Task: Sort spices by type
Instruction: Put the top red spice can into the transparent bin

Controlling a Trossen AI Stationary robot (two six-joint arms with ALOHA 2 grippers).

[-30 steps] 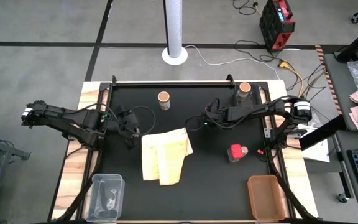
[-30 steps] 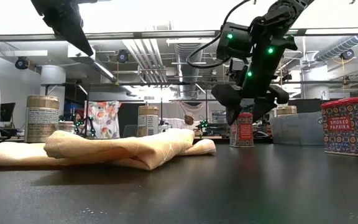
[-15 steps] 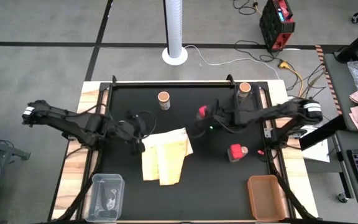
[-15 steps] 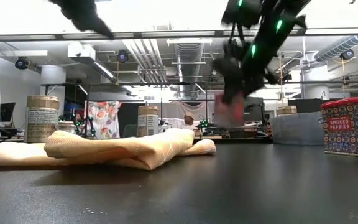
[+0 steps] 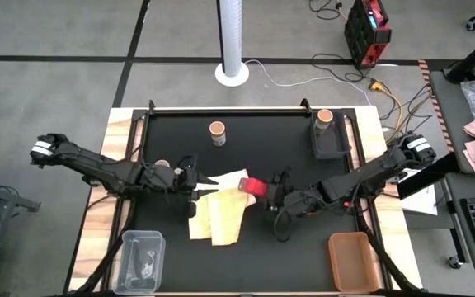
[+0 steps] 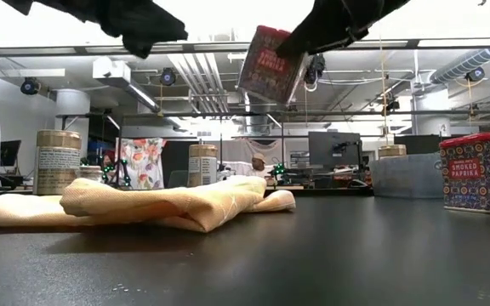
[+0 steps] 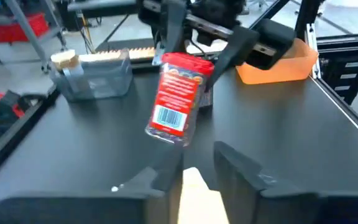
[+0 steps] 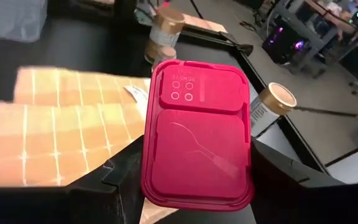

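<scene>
My right gripper (image 5: 268, 195) is shut on a red spice tin (image 5: 252, 186), up in the air over the folded yellow cloth's (image 5: 217, 216) right edge. My left gripper (image 5: 195, 183) hovers open above the cloth's far left part, facing the tin (image 7: 178, 99). A second red tin (image 6: 481, 170) stands on the table at the right; my right arm hides it in the high view. Tan-topped jars stand at the far middle (image 5: 217, 132), in a dark tray at the far right (image 5: 325, 118), and beside my left arm (image 5: 162, 165). My right gripper pinches the red tin between its two fingers (image 8: 120, 177) at the lid end (image 8: 197, 93), one finger on each of two opposite sides. The fingers come slanting down from the right. The tin is lifted clear and hangs tilted below them, base lowest (image 7: 166, 127).
A clear bin (image 5: 138, 260) sits at the near left corner and an orange bin (image 5: 353, 262) at the near right. The dark tray (image 5: 330, 140) lies by the far right edge. The cloth (image 6: 160, 204) fills the table's middle.
My right gripper, standing around the red tin on the table a second ago, has lifted it clear and carried it left and toward the near edge, over the cloth's edge; the tin now hangs tilted. My left gripper has moved right, toward the cloth and the tin.
</scene>
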